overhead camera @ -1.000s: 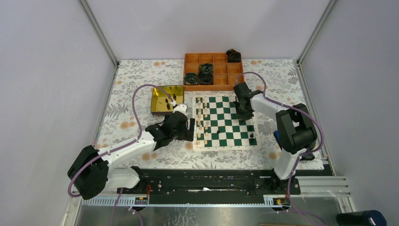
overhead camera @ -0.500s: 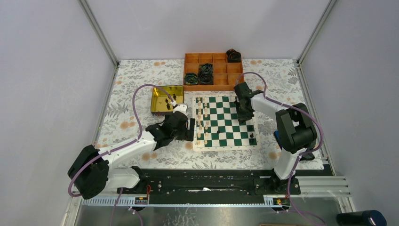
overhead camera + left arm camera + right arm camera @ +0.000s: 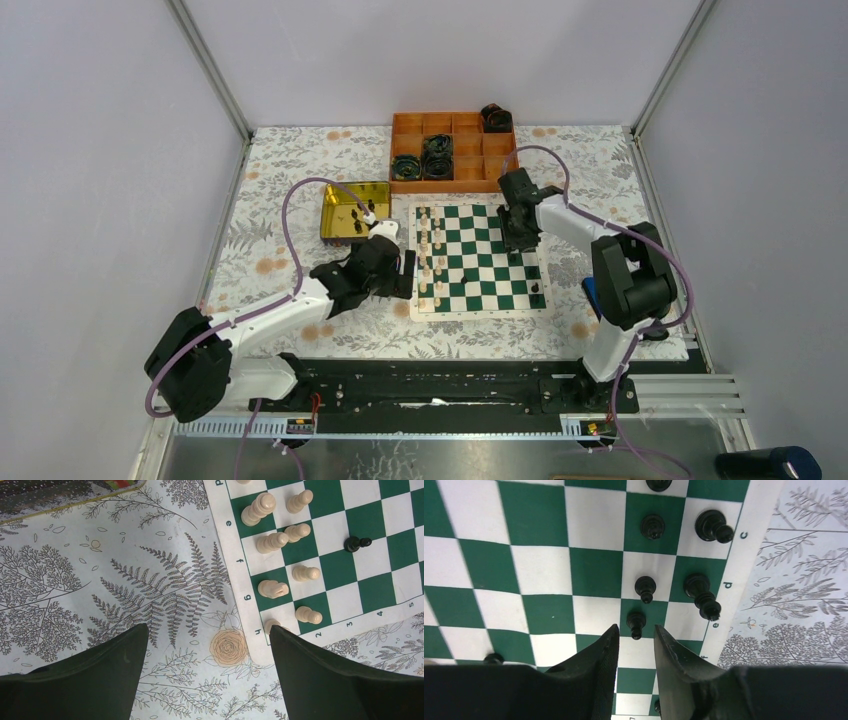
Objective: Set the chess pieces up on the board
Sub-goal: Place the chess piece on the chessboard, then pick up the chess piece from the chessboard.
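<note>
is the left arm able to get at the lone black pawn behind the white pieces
Probably yes, from above. The left gripper is open beside the board; white pieces stand between it and the black pawn, but the pawn stands apart from them.

flat green-white board [image 3: 485,265], cream chess pieces [image 3: 272,588] standing along left edge, black chess pieces [image 3: 645,587] by right edge

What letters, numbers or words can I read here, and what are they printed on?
"e", "f", "g", "h": on the chessboard white border, left wrist view.
"2", "3", "4", "5": same border, adjoining edge.
"c", "d", "e": same border, right wrist view.
Overhead view: any print is too small to read.
</note>
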Robot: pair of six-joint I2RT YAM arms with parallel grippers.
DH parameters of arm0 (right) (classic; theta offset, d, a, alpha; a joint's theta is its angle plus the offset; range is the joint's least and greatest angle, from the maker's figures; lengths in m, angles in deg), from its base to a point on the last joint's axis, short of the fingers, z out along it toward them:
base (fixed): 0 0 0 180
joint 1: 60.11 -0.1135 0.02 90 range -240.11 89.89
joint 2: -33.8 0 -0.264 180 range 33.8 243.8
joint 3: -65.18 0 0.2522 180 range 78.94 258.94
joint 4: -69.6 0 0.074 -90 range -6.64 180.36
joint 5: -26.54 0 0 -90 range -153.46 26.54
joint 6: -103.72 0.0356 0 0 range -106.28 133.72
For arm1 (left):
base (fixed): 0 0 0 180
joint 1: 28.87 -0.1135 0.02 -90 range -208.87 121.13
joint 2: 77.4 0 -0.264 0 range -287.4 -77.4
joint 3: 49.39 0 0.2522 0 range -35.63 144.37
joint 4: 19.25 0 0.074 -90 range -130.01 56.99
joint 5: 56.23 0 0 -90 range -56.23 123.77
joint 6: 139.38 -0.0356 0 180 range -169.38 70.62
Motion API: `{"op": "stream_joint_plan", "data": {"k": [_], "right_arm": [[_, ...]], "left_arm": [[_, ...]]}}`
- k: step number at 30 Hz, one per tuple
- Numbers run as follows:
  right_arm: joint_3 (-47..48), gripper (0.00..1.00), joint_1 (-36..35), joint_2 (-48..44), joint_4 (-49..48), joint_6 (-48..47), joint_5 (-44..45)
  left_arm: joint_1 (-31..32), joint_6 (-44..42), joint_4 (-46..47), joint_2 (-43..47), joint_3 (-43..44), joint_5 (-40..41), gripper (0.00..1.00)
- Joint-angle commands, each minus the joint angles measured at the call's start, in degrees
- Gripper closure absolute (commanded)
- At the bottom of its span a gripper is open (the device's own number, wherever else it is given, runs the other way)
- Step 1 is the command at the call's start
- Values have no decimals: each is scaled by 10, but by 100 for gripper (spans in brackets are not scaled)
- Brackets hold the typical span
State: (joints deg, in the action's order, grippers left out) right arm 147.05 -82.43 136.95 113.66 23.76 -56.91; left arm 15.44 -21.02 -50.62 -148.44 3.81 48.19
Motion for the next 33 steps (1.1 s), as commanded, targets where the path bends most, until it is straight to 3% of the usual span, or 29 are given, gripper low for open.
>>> {"op": "stream_joint_plan", "data": {"k": [1,8,19,33], "right_arm": [[39,61,-3,-58,20,-8,9],[57,60,-59,-85,38,-14,-7],[23,47,-166,-78,-3,3,-58],[17,45,-197,-24,-20,10,-57]], "left_arm": [[6,-8,-3,-2,16,10,1],[6,-8,-4,-2,15,10,1],[6,-7,-3,4,14,12,1],[9,-7,-5,9,13,16,1]]}}
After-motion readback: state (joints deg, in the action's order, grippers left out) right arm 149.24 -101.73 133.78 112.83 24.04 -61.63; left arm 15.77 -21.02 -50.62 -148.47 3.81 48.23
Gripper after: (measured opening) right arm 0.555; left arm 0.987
